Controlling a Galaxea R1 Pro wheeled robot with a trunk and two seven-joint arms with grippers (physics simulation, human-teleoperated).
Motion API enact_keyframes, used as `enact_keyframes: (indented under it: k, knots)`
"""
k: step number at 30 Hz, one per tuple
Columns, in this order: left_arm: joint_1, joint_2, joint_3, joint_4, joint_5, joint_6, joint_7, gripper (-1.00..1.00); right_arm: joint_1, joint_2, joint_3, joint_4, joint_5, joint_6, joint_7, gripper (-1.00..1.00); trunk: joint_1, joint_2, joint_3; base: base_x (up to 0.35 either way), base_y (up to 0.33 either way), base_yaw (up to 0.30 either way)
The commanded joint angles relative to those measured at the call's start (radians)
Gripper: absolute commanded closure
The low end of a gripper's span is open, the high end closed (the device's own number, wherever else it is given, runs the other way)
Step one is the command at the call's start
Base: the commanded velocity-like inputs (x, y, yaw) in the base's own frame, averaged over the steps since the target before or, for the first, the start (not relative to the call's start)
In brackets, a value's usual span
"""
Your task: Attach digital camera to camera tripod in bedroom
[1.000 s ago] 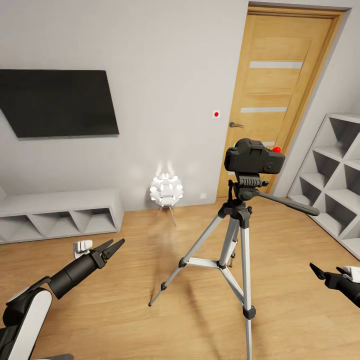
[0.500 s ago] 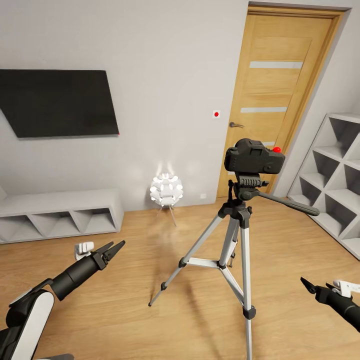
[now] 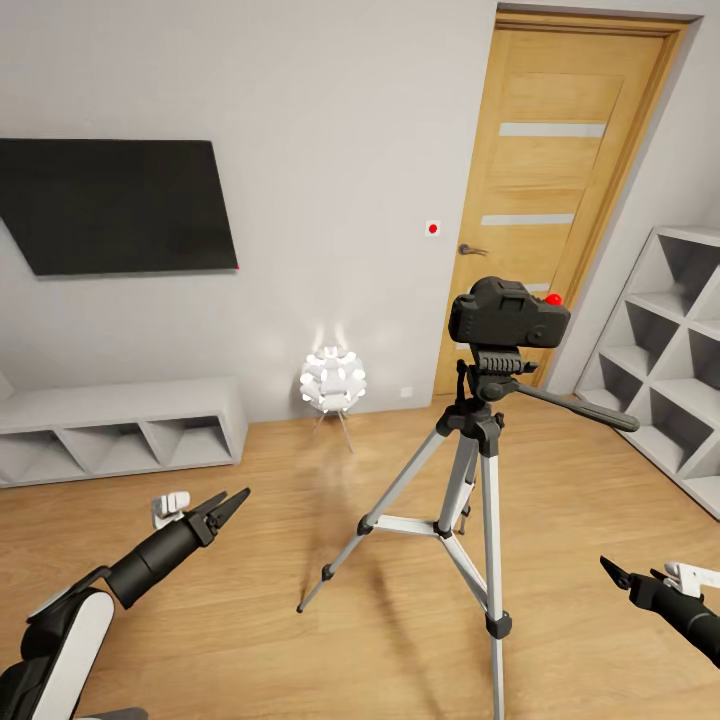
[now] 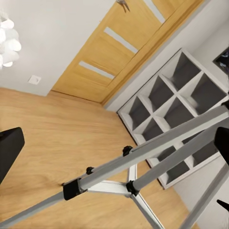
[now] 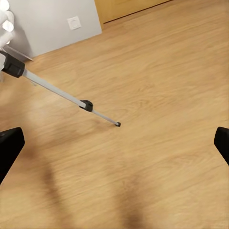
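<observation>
So the digital camera (image 3: 508, 312) is sitting right on top of the camera tripod (image 3: 480, 450), on the black pan head, red button up — looks mounted to me, which is the whole point of the task. The tripod stands on the wood floor (image 3: 300, 640) with its three silver legs splayed, in front of the wooden door (image 3: 560, 190), handle sticking out toward the white cube shelf (image 3: 670, 350).

Both arms are low and well apart from it. The left gripper (image 3: 228, 503) hangs out to the tripod's left with its fingers spread and nothing in them. The right gripper (image 3: 618, 573) sits near the picture's edge; the head view doesn't show the gap clearly, but in the right wrist view the two finger tips sit at opposite edges with bare floor between, so it's spread too and empty.

My guess is the hands are off so nothing nudges the legs — a tall, thin stand with a camera on top would tip easily.
</observation>
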Motion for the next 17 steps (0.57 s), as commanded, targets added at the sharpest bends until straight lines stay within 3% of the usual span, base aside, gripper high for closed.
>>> enact_keyframes:
  k: [1, 17]
  knots:
    - [-0.001, 0.0, 0.001, 0.002, 0.007, 0.008, -0.001, -1.0, -0.001, 0.001, -0.005, 0.0, 0.004, -0.001, 0.007, -1.0, 0.0, -0.001, -0.001, 0.0, 0.0, 0.0]
    - [-0.001, -0.004, -0.002, 0.02, 0.007, -0.015, -0.003, -1.0, -0.001, 0.001, -0.005, 0.0, 0.004, -0.001, 0.007, -1.0, 0.0, -0.001, -0.001, 0.0, 0.0, 0.0]
